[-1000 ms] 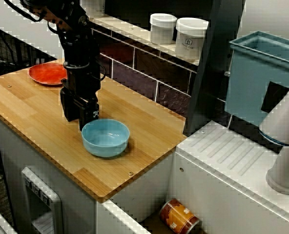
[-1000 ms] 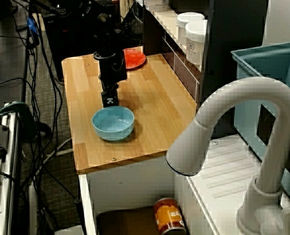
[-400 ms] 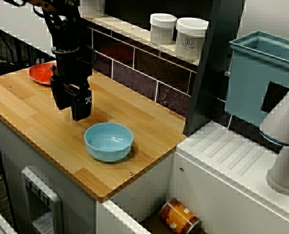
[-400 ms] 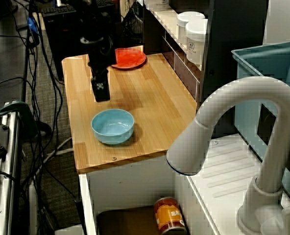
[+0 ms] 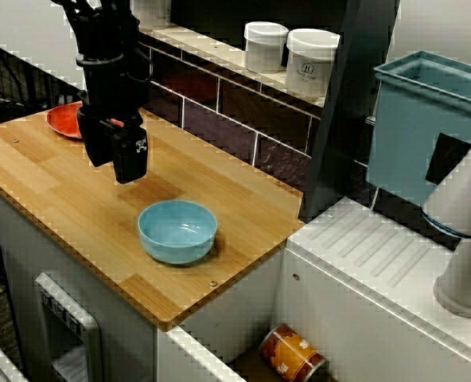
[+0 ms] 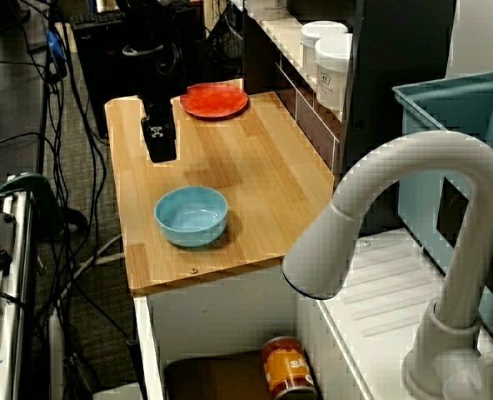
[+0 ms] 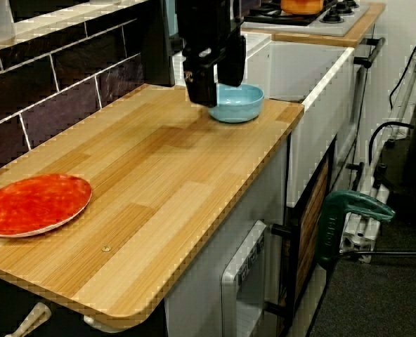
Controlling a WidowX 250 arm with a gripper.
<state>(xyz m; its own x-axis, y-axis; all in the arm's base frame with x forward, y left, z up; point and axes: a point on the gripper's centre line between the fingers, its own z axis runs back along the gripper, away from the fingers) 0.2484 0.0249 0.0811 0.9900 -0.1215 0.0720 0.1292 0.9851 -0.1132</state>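
Side view — the gripper [image 5: 114,168] hangs empty, fingers spread, above the counter [image 5: 44,187]; the blue bowl [image 5: 177,231] sits upright, apart from it — lower, toward the sink side.

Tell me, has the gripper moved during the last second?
Yes. In the front view the gripper rose away from the blue bowl and drew toward the red plate.
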